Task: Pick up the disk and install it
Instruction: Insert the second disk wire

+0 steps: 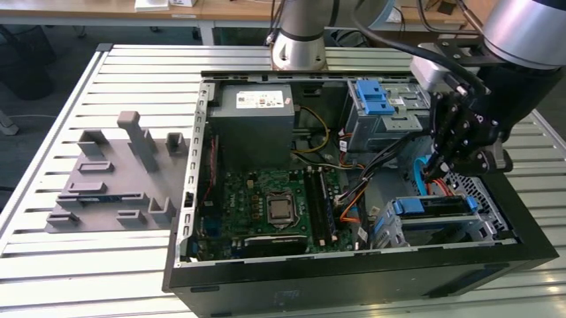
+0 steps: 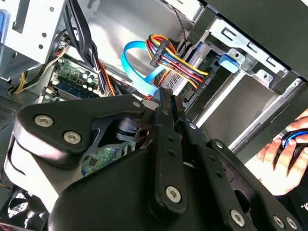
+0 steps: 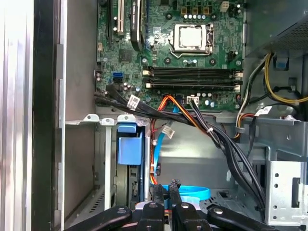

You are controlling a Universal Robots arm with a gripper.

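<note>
The disk [image 1: 429, 207] lies flat in the metal drive cage [image 1: 482, 228] at the near corner of the open computer case, on the exterior view's right, with blue rails at its ends. In the first wrist view its blue tab [image 3: 130, 147] shows in the cage slot. My black gripper [image 1: 433, 177] hangs just above and behind the cage, inside the case. Its fingers are nearly shut in both wrist views [image 2: 163, 98] [image 3: 166, 188], apparently on a light-blue flat cable [image 2: 137, 67].
The case holds a grey power-supply box [image 1: 256, 109], a green motherboard [image 1: 274, 205], and a second cage with blue latches [image 1: 380, 99]. Cable bundles [image 3: 216, 139] cross beside the gripper. A grey fixture [image 1: 115, 179] sits on the slatted table. A person's hand [image 2: 284, 149] shows outside the case.
</note>
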